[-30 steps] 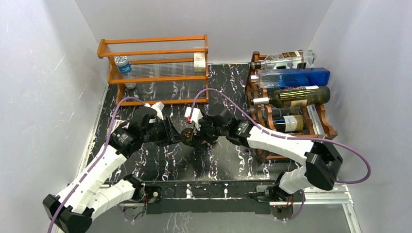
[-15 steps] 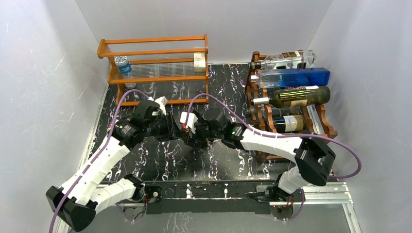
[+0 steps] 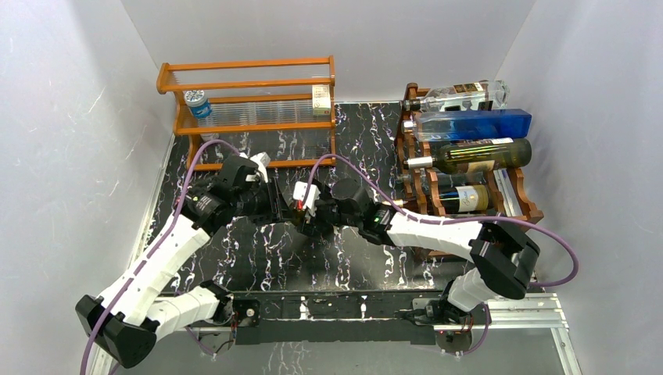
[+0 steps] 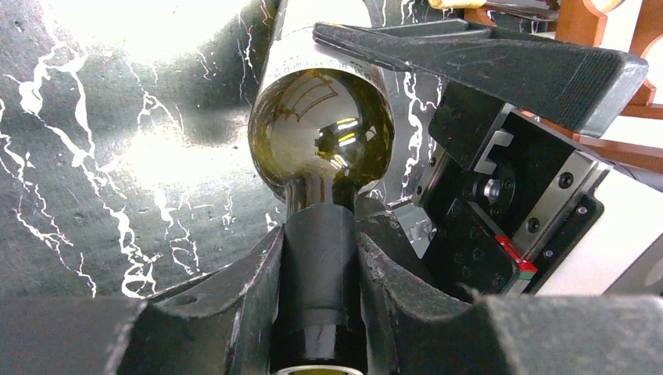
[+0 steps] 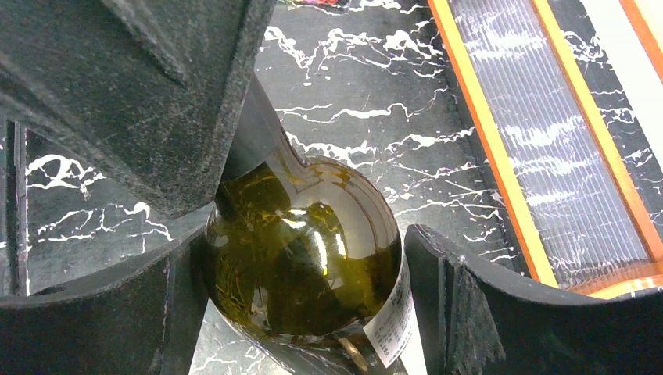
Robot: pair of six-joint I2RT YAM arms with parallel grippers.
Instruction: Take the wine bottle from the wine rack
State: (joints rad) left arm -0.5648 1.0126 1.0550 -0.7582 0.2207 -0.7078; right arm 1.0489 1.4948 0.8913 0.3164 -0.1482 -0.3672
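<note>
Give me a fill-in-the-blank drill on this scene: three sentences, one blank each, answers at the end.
1. The left gripper is shut on the wine bottle at its thin ____.
2. The right gripper has its fingers around that bottle's wide ____.
3. The wine rack stands on the ____ side of the table.
Missing words: neck; body; right.

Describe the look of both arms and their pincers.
Both arms have white shell links and black joint housings: left arm, right arm. A purple cable runs along each. The left pincer and right pincer have matte black, blocky fingers; the right's black body carries a small red mark.
</note>
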